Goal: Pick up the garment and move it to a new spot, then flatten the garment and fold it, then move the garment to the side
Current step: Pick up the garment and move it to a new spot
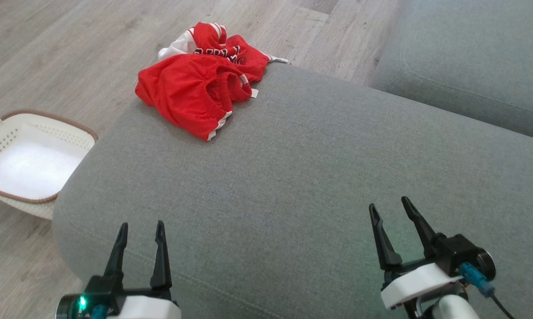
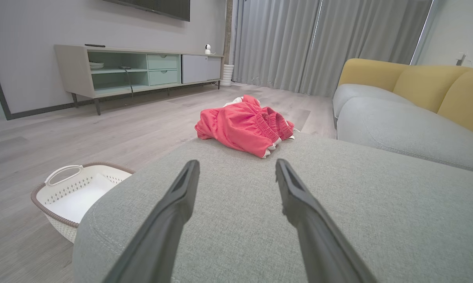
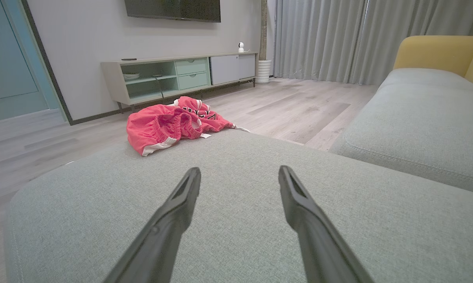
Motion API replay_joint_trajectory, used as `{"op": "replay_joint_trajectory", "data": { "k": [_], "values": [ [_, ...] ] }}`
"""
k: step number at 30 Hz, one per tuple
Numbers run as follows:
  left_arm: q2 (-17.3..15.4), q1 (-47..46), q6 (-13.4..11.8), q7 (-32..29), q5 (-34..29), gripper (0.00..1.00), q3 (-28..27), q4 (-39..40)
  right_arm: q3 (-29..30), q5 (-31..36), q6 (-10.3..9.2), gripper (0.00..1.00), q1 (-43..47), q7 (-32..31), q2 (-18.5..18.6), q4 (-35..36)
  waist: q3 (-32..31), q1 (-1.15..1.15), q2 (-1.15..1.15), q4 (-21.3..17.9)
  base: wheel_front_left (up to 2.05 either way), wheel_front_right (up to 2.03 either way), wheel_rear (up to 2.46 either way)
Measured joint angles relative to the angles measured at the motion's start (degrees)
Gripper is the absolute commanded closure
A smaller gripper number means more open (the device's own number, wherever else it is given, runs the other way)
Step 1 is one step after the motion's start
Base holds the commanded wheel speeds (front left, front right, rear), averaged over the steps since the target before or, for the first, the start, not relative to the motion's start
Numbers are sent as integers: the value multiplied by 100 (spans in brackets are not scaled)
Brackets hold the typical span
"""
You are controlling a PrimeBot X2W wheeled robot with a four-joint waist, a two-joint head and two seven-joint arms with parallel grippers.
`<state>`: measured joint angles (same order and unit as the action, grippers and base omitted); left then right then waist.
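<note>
Nearest me, my left gripper (image 1: 142, 223) and right gripper (image 1: 388, 203) both hover over the near end of the grey cushion (image 1: 293, 177). Their fingers are spread wide and hold nothing. A little further out, off the cushion's left side, a white basket (image 1: 49, 116) sits on the wooden floor (image 1: 71, 44).

Further still, at the far left corner of the cushion, lies the red garment (image 1: 191, 86). It is crumpled in a heap, well apart from both grippers, and part of it seems to hang over the far edge.

I judge it light, soft and limp, a thin sports cloth with white trim. It will sag and trail rather than keep its shape, and a shallow pinch may catch only one layer. I would take it by the gathered waistband (image 2: 266, 125) or a thick fold on top, and pinch deep.
</note>
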<state>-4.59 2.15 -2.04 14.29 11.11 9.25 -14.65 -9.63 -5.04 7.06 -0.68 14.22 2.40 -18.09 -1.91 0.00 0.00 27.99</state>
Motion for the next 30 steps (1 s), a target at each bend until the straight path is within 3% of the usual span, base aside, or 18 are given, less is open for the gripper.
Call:
{"op": "replay_joint_trajectory", "data": {
  "k": [8,13,20,24,30],
  "values": [
    [-145,127,-48,0,194,0,-398,372,48,1,0,0,13,0,-1,80,34,0,0,45,0,0,0],
    [-845,-225,-46,-208,268,0,-951,887,154,189,0,0,7,1,3,252,188,-2,0,-131,0,0,0],
    [-1668,-2322,116,-875,550,0,-1456,1459,342,706,0,0,-501,-65,7,519,863,1,0,-594,0,0,0],
    [-1924,-3365,296,-1323,801,0,-1508,976,456,979,0,0,-810,-226,16,821,1354,1,0,-876,0,0,0],
    [-1952,-4624,608,-2164,1044,0,-1107,-463,548,1280,0,0,-1080,-417,26,1203,2115,2,0,-1237,0,0,0]
  ]
}}
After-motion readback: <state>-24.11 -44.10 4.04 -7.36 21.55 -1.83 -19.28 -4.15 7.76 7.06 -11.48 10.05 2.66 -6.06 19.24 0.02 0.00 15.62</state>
